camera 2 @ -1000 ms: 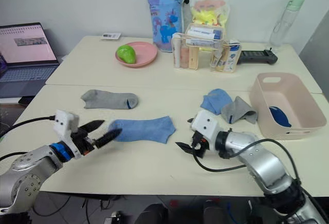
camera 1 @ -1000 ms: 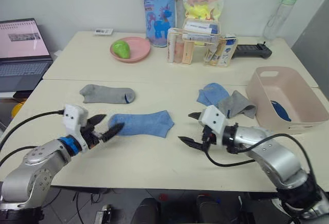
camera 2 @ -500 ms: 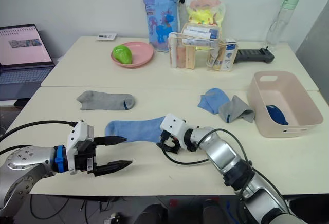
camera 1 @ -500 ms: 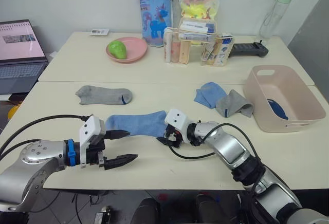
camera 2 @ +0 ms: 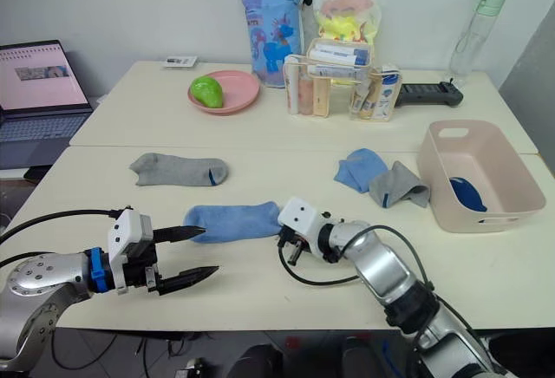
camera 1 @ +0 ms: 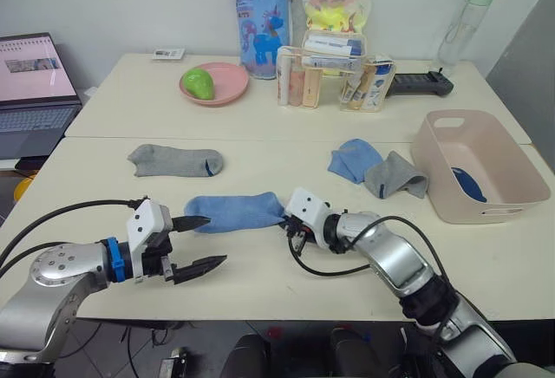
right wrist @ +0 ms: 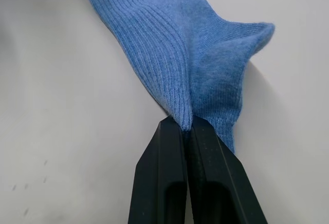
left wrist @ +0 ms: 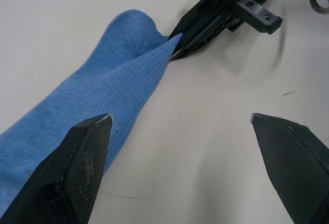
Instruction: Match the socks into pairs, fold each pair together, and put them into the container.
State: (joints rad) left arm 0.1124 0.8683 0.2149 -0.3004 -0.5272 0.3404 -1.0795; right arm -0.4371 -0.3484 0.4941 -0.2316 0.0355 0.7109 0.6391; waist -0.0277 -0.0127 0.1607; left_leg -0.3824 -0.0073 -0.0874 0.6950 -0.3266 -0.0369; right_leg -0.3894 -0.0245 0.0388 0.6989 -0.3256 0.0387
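Spanning white wall, cream table (camera 1: 130,101), laptop (camera 1: 35,83) beside

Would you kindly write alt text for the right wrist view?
The right gripper, fingers shut, pinches a ribbed edge of a light blue sock, lifting it into a small peak. The rest of the sock lies on the pale table.

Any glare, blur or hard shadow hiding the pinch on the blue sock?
Right wrist view: even light, no glare, the right hand sharply seen, shut on the light blue sock. Left wrist view: the left hand's fingertips look soft up close; the sock beyond is crisp. Head views: only soft shadows.
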